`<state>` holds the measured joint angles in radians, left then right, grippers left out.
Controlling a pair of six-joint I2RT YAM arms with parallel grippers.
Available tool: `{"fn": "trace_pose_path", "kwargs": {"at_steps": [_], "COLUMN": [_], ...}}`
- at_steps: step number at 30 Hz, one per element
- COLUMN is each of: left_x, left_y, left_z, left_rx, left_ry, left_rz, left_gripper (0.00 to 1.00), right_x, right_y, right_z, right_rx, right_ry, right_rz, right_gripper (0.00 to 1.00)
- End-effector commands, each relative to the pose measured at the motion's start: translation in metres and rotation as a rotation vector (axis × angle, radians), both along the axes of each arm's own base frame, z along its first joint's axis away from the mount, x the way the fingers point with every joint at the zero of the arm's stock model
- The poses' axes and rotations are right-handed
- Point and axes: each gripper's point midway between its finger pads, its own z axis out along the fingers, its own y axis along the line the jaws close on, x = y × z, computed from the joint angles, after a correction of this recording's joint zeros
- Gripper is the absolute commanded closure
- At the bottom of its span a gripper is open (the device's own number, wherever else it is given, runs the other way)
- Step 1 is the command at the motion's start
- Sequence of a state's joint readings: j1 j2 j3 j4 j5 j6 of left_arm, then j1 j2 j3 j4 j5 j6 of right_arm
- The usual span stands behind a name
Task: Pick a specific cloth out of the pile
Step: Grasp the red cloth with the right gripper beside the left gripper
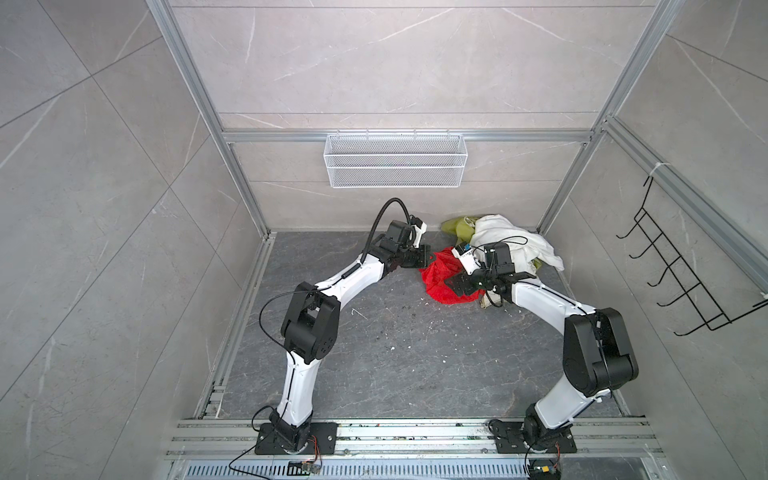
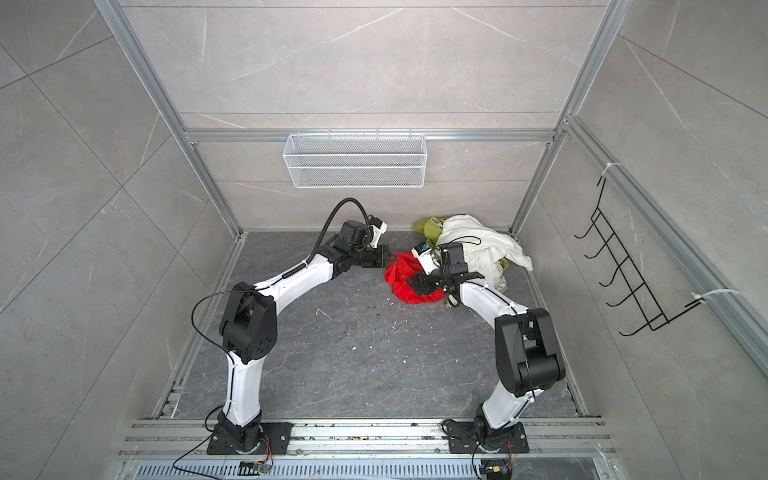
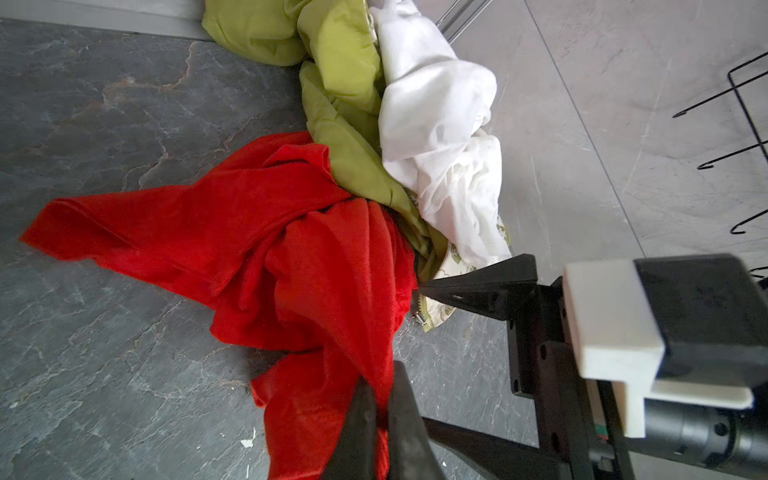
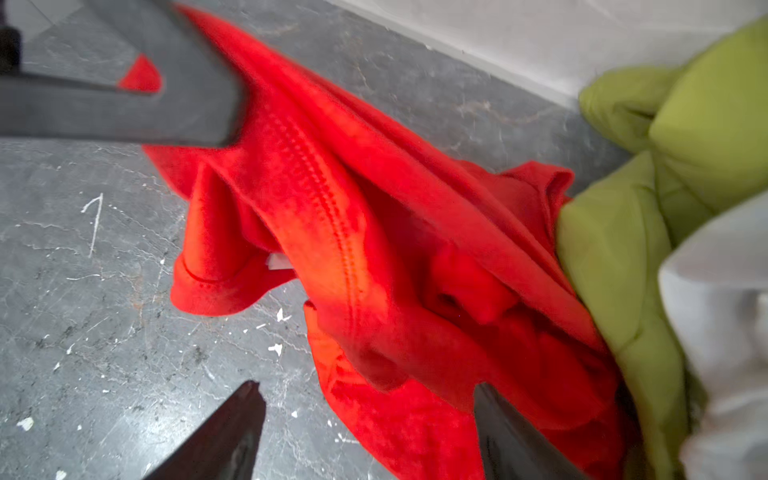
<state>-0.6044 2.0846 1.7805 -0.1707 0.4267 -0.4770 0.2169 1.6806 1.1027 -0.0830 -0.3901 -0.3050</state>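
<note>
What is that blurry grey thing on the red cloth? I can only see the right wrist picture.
Observer: That is the left hand. The left wrist view shows it shut on a fold of the red cloth.
Operator: Is the white thing big?
Observer: Yes. In a top view the white garment lies over the olive-green garment, in the far right corner of the floor.
Operator: Is there somewhere to put stuff?
Observer: A white wire basket hangs on the back wall.
</note>
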Motion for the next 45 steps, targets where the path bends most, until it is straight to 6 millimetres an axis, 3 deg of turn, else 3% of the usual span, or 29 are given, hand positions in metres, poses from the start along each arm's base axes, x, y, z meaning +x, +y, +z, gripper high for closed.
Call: {"fn": "trace_pose_path", "kwargs": {"at_steps": [1,17,23,32,37,45], "left_x": [0.002,0.006,0.009,0.012,0.013,0.013], "left_y": [-0.006,-0.015,-0.018,-0.020,-0.023,-0.020], "left_z": [0.065,0.104,0.103,0.108,0.115,0.127], "left_rx": [-0.109,-0.194,-0.207,-0.217,-0.236,-0.246], "left_ry": [-0.107,-0.140,-0.129,-0.137,-0.141,-0.168], "left_rz": [-0.015,-0.029,-0.031,-0.028,-0.029,-0.015], "left_gripper": [1.00,1.00,1.00,1.00,1.00,1.00], "right_x": [-0.003,0.018,0.024,0.029,0.032,0.033], "right_y": [0.005,-0.003,0.002,0.004,-0.002,-0.006], "right_z": [-0.007,-0.032,-0.032,-0.011,0.007,0.035], "right_rx": [-0.017,-0.052,-0.010,0.030,0.047,0.069], "right_ry": [-0.024,-0.022,-0.034,-0.095,-0.130,-0.192], "right_rz": [0.052,-0.020,-0.029,-0.043,-0.080,-0.110], "right_gripper": [0.19,0.36,0.59,0.94,1.00,1.00]}}
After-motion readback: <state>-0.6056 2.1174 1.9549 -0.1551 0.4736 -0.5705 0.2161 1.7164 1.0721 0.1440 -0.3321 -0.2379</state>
